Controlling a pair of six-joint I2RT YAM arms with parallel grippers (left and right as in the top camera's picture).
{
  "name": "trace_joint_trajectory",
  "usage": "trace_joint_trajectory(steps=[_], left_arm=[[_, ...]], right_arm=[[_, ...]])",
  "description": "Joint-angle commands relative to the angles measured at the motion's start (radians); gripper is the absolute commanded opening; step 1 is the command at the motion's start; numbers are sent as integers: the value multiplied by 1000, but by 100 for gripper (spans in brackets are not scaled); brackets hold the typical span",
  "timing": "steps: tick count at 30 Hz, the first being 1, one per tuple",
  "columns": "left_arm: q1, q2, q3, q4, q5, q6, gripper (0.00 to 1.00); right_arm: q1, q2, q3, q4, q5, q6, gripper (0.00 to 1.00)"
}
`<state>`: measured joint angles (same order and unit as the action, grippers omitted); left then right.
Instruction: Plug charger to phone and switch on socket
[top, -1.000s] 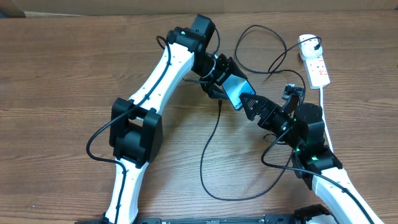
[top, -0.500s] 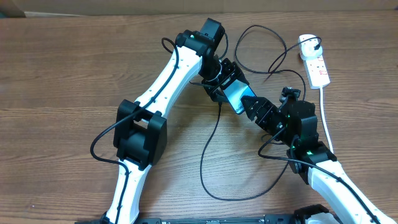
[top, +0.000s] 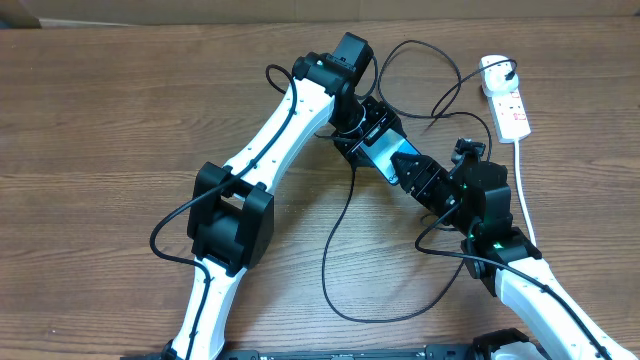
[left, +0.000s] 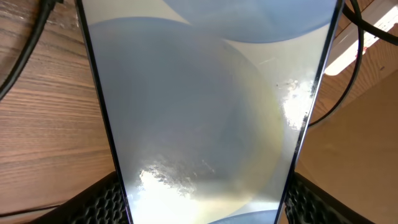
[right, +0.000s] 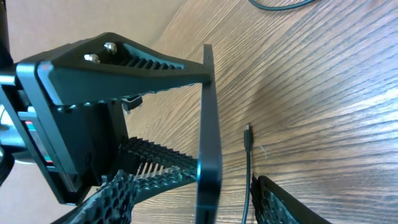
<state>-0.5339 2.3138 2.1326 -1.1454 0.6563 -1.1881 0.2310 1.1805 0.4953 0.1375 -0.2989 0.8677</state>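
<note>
The left tool (top: 376, 144) is clenched on the phone (left: 205, 112), with its meshed pads (left: 106, 202) against both long edges. It holds the phone tilted over the surface (top: 110, 110) near the upper centre of the overhead frame, probably to steady it and turn one short end toward the other arm. The right tool (top: 406, 170) has its jaws apart and grasps nothing. In its own view they straddle the phone's thin edge at mid-frame, and the tip of the charger (right: 248, 138) shows against the wood just right of that edge; whether a pad brushes the lead is hard to tell. Gripping the phone looks like the step in hand. The socket (top: 510, 105) lies at the upper right of the overhead frame, well apart from both tools, and its switch is a job for later
</note>
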Motion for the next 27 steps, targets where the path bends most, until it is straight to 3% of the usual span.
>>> trace_joint_trajectory(steps=[1, 12, 17, 27], left_arm=[[-4, -8, 30, 5, 43, -23, 71], [-21, -8, 30, -6, 19, 7, 71], [-31, -8, 30, -10, 12, 14, 71], [-39, -8, 30, -9, -6, 12, 71]], right_arm=[[5, 0, 11, 2, 18, 1, 58], [5, 0, 11, -20, 27, -1, 49], [5, 0, 11, -19, 30, -3, 36], [5, 0, 11, -20, 29, -3, 29]])
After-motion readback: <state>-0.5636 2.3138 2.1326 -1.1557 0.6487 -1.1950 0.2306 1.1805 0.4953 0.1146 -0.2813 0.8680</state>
